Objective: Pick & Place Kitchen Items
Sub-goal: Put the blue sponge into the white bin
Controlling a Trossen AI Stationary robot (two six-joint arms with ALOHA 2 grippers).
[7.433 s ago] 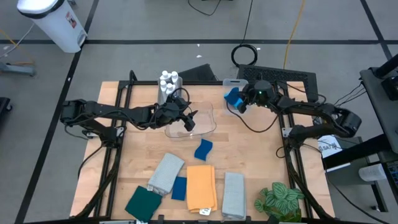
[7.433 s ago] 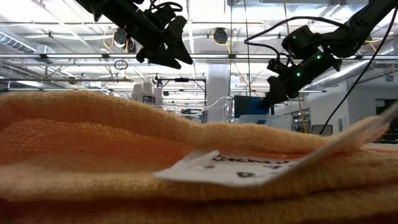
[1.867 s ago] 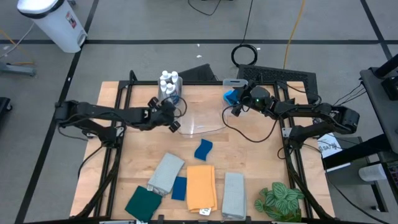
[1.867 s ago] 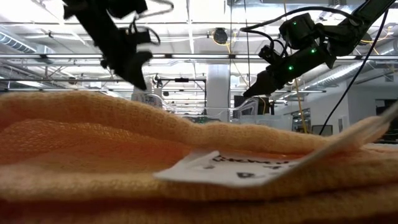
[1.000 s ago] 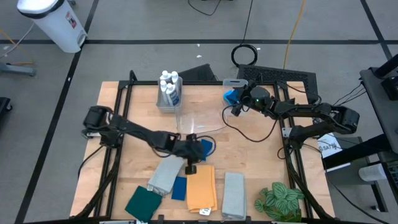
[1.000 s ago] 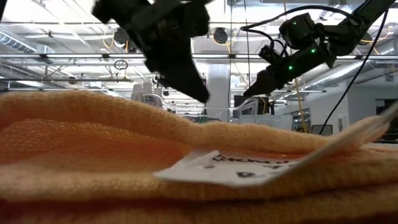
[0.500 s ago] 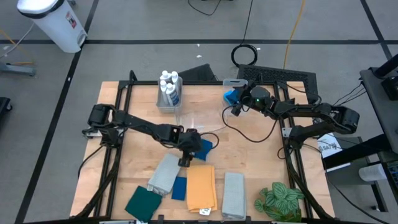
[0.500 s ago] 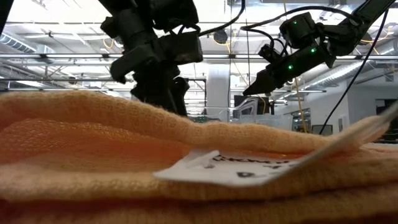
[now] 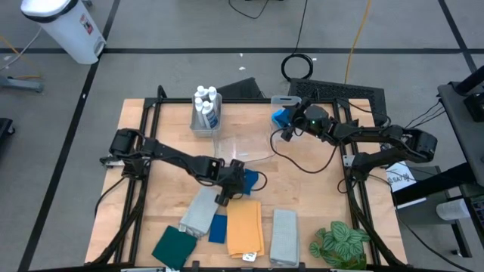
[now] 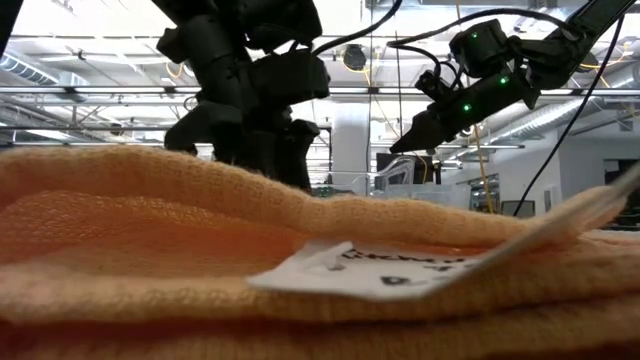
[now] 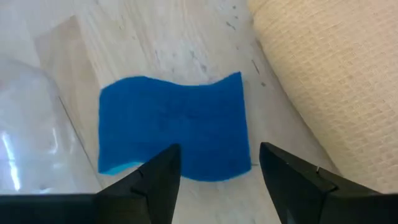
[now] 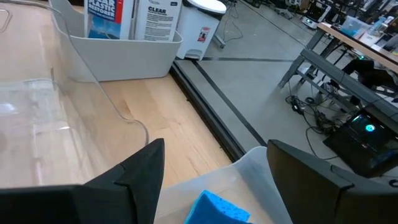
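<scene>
The wooden table [image 9: 166,204] carries folded cloths [image 9: 243,227], a blue sponge [image 9: 250,180], bins [image 9: 204,127] and a plant [image 9: 339,244].

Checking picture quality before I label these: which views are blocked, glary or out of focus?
Low view: the orange cloth fills the foreground up close, hiding the table; bright ceiling lights turn the arms into silhouettes. Left wrist view: the left gripper fingers are soft, the blue sponge fairly clear, glare on the clear bin. High view: evenly lit.
</scene>
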